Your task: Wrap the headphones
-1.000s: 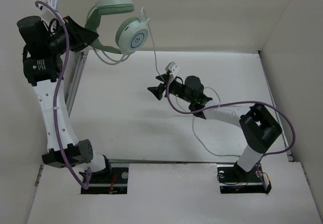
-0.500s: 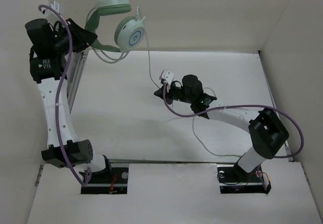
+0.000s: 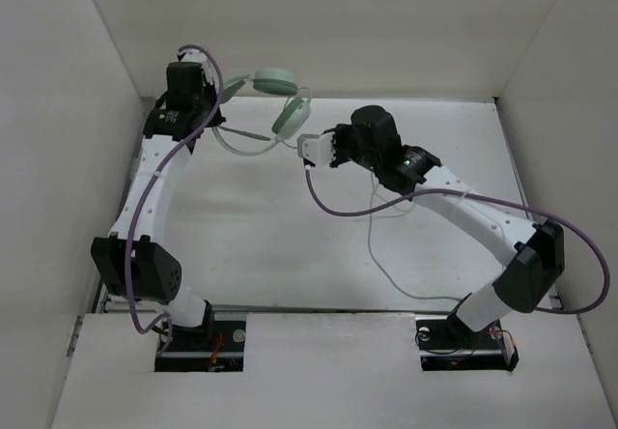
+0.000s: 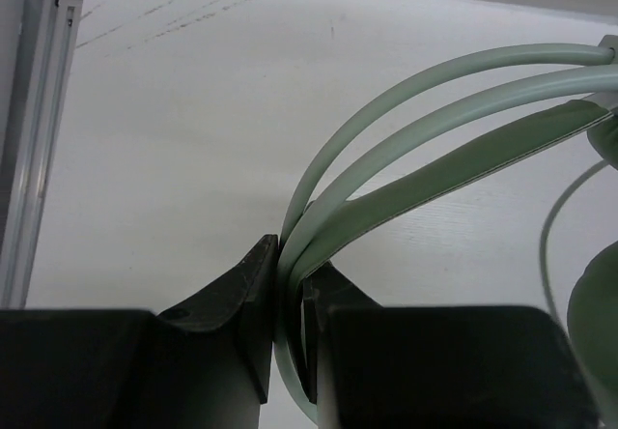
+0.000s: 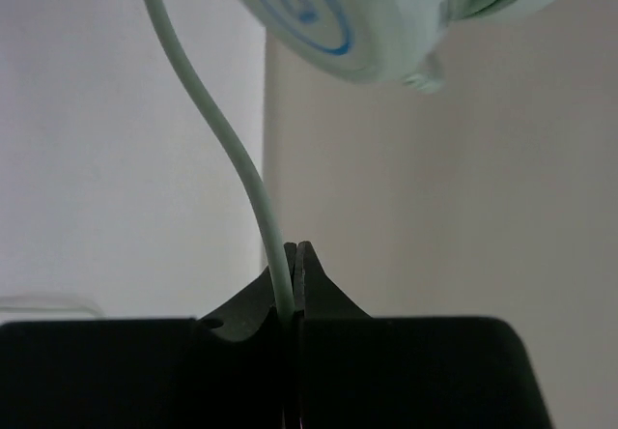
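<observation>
The pale mint-green headphones (image 3: 276, 83) hang above the back of the table, one round ear cup (image 3: 291, 116) tilted below the other. My left gripper (image 3: 214, 128) is shut on the curved headband (image 4: 435, 100), which sits squeezed between the jaws (image 4: 290, 274). My right gripper (image 3: 311, 150) sits just right of the lower ear cup (image 5: 338, 14) and is shut on the thin pale-green cable (image 5: 208, 110), pinched at the tips (image 5: 294, 255). The rest of the cable (image 3: 379, 255) trails over the table toward the right arm's base.
White walls enclose the table at the back (image 3: 386, 33) and on both sides. An aluminium rail (image 4: 39, 110) runs along the left edge. Thick purple robot cables (image 3: 386, 207) loop off both arms.
The left arm has swung right and lowered the headphones toward the back middle. The right arm has reached back toward them, and its gripper has shut on the cable.
</observation>
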Motion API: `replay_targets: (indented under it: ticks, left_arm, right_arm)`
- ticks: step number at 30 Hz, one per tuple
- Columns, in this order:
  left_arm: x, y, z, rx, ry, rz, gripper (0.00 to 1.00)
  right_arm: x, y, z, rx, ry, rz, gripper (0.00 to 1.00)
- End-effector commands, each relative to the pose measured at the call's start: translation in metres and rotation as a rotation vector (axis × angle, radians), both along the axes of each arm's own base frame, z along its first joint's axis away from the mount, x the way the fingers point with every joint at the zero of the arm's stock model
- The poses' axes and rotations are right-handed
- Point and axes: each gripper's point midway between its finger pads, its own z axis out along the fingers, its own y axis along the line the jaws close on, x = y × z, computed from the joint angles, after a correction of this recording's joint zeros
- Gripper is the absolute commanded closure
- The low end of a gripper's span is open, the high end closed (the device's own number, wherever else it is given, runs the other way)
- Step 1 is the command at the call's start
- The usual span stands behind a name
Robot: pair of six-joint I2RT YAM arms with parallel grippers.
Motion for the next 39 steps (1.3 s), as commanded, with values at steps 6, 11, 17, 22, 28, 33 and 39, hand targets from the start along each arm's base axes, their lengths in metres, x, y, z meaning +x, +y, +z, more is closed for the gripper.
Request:
replay_targets:
  ticks: [6, 11, 17, 22, 28, 33, 39]
  left_arm:
    - [0.022, -0.05, 0.009, 0.165, -0.109, -0.083, 1.0]
    - [0.02, -0.076, -0.008, 0.173, -0.075, -0.149, 1.0]
    - [-0.004, -0.101, -0.024, 0.175, -0.032, -0.262, 1.0]
    - [-0.03, -0.121, -0.035, 0.178, -0.012, -0.376, 1.0]
    - [-0.046, -0.138, -0.034, 0.148, 0.004, -0.474, 1.0]
    - [-0.054, -0.155, -0.03, 0.143, -0.002, -0.543, 1.0]
    - [-0.068, -0.176, -0.011, 0.083, -0.035, -0.636, 1.0]
  right_arm:
    - [-0.019, 0.022, 0.116, -0.148, -0.455, 0.118, 1.0]
    - [-0.026, 0.036, 0.15, -0.05, -0.575, 0.151, 1.0]
    - [0.021, -0.011, 0.183, -0.054, -0.76, 0.009, 1.0]
    - [0.049, -0.042, 0.177, -0.084, -0.772, -0.066, 1.0]
    - [0.05, -0.032, 0.161, -0.059, -0.742, -0.017, 0.99]
    - [0.042, -0.006, 0.153, 0.002, -0.682, 0.041, 0.99]
    - [0.038, 0.001, 0.136, 0.087, -0.564, 0.082, 0.98]
